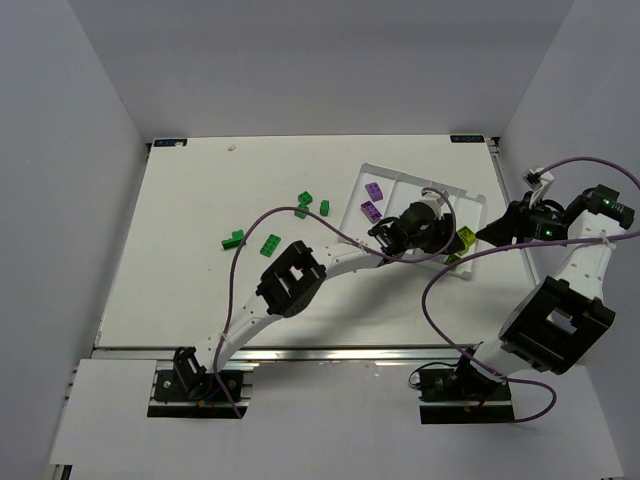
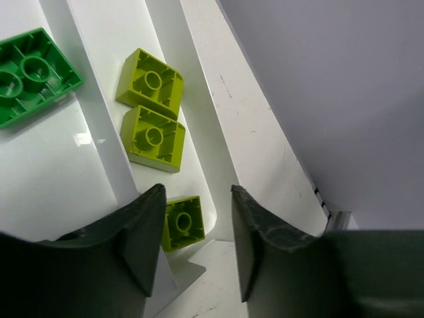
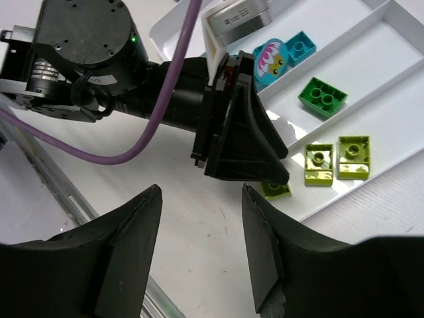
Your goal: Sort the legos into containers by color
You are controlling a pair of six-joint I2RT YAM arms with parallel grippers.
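Legos are lying in two places. I am seeing green bricks [image 1: 270,244] loose on the table [image 1: 200,300], well left of the tray [image 1: 400,175]. The remainder are sitting in its compartments.

- Two purple bricks [image 1: 371,210] are occupying the left compartment.
- On the right wrist camera, a green brick [image 3: 322,95] is lying in the middle compartment. Teal bricks [image 3: 301,46] are lying one compartment further left, one of them carrying a printed face.
- Three yellow-green bricks [image 2: 154,138] are resting studs-down in the right compartment, showing hollow undersides and centre tubes.

The left arm is reaching across the table with its elbow bent and its wrist angling down over the near end of the right compartment. The left gripper [image 2: 197,199] is standing with jaws apart and empty. The nearest yellow-green brick is showing in the gap, partly hidden behind one finger.

The right arm is sitting folded at the right table edge. The right gripper [image 3: 201,199] is pointing left toward the tray with jaws apart and nothing between them. It is hanging over bare table just beside the tray's right rim.

The fingers on both grippers are presenting as matte black wedges. The tray plastic is showing glossy white, with raised rims and dividers.
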